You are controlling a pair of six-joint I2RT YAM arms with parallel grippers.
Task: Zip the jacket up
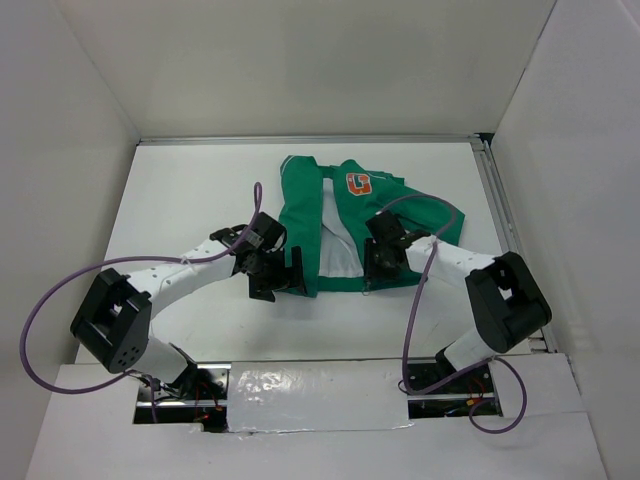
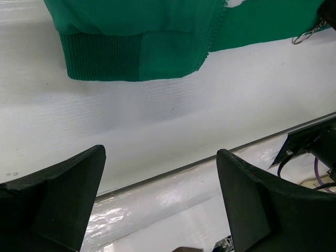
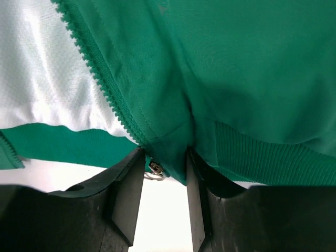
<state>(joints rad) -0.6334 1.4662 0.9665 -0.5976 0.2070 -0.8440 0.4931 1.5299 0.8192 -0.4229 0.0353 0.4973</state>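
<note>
The green jacket (image 1: 340,215) lies open on the white table, white lining up and the orange "G" patch (image 1: 358,184) on its right panel. My right gripper (image 1: 375,272) sits at the bottom hem of the right panel. In the right wrist view the jacket (image 3: 236,79) bunches between the jaws of the right gripper (image 3: 164,155), which press the hem corner beside the metal zipper slider (image 3: 156,168). My left gripper (image 1: 280,280) hovers open just in front of the left panel's hem. In the left wrist view nothing lies between the fingers of the left gripper (image 2: 160,152), and the jacket (image 2: 136,47) is ahead.
White walls enclose the table on the left, back and right, with a metal rail (image 1: 500,210) along the right side. A taped strip (image 1: 320,385) runs along the near edge between the arm bases. Purple cables loop from both arms.
</note>
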